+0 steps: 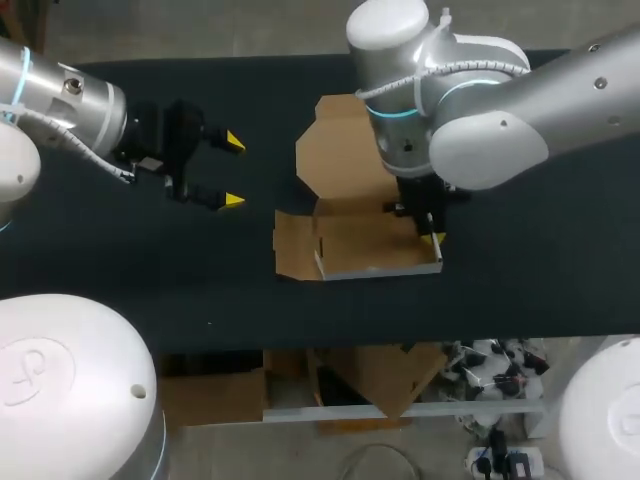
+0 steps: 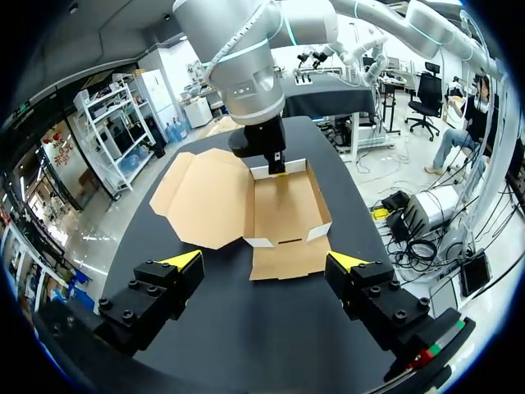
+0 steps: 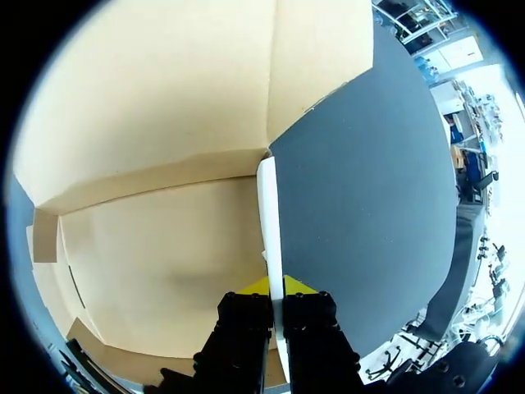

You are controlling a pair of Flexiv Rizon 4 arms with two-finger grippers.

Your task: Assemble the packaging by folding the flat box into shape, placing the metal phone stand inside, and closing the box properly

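dark table, box in right hand

left end effector splayed, right clamped

box lid partly behind right arm

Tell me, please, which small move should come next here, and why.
Probably bring the left gripper, fingers open and clear of the box, in to the flap lying flat at the end facing it and lift it upright. The right gripper is shut on the opposite wall, so the box is steadied.
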